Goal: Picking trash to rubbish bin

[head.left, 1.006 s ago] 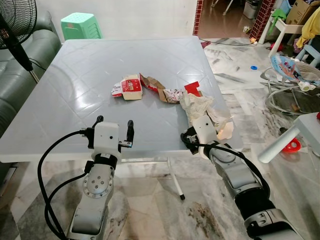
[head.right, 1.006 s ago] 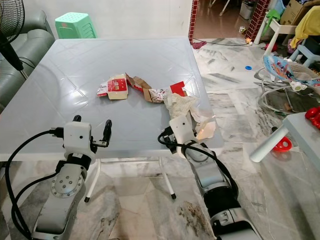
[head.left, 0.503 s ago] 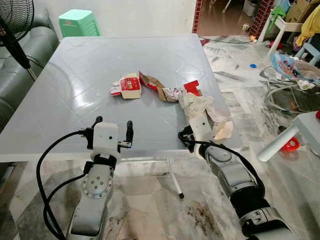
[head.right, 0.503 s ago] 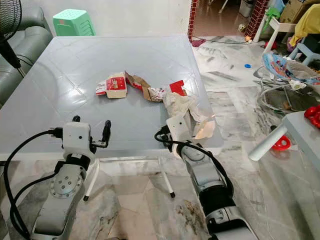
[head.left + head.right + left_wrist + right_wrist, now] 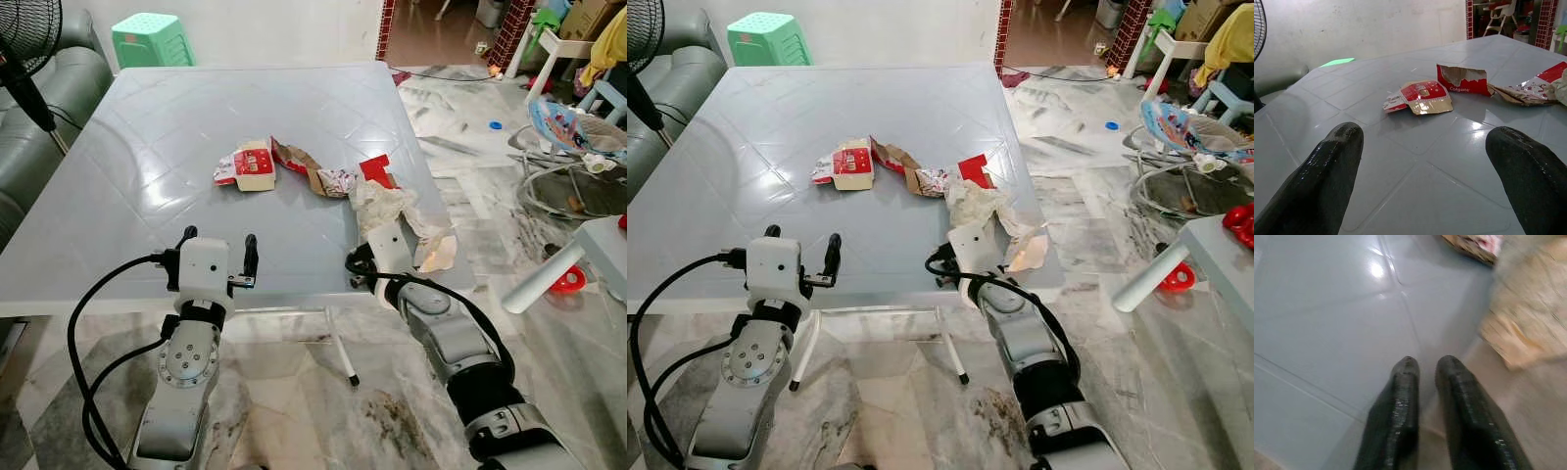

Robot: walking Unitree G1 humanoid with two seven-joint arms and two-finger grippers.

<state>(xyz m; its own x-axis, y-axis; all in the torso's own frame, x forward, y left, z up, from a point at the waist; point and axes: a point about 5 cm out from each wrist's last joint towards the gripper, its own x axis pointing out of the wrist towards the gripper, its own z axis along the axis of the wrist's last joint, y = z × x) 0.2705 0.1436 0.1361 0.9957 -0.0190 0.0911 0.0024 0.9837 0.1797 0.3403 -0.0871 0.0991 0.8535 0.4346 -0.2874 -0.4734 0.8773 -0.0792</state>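
Trash lies mid-table: a flattened red-and-white carton (image 5: pixel 247 166), a torn Colgate box (image 5: pixel 1462 79), a red scrap (image 5: pixel 375 171) and crumpled brown paper (image 5: pixel 387 204) reaching to the right edge. My left gripper (image 5: pixel 217 240) is open at the table's near edge, facing the carton (image 5: pixel 1420 96) from well short of it. My right gripper (image 5: pixel 355 266) hovers low over the near right corner, fingers (image 5: pixel 1405 396) shut on nothing. The blurred crumpled paper (image 5: pixel 1528 318) lies just beside it.
The grey table (image 5: pixel 147 127) stands on marble floor. A green stool (image 5: pixel 152 39) is behind it, and a fan (image 5: pixel 24 39) and sofa (image 5: pixel 20 166) stand to the left. A baby bouncer (image 5: pixel 578 137) and a white table (image 5: pixel 602 245) are on the right.
My right gripper has slid a little left along the table's near edge. The camera has tipped slightly; the left arm and the trash have not moved.
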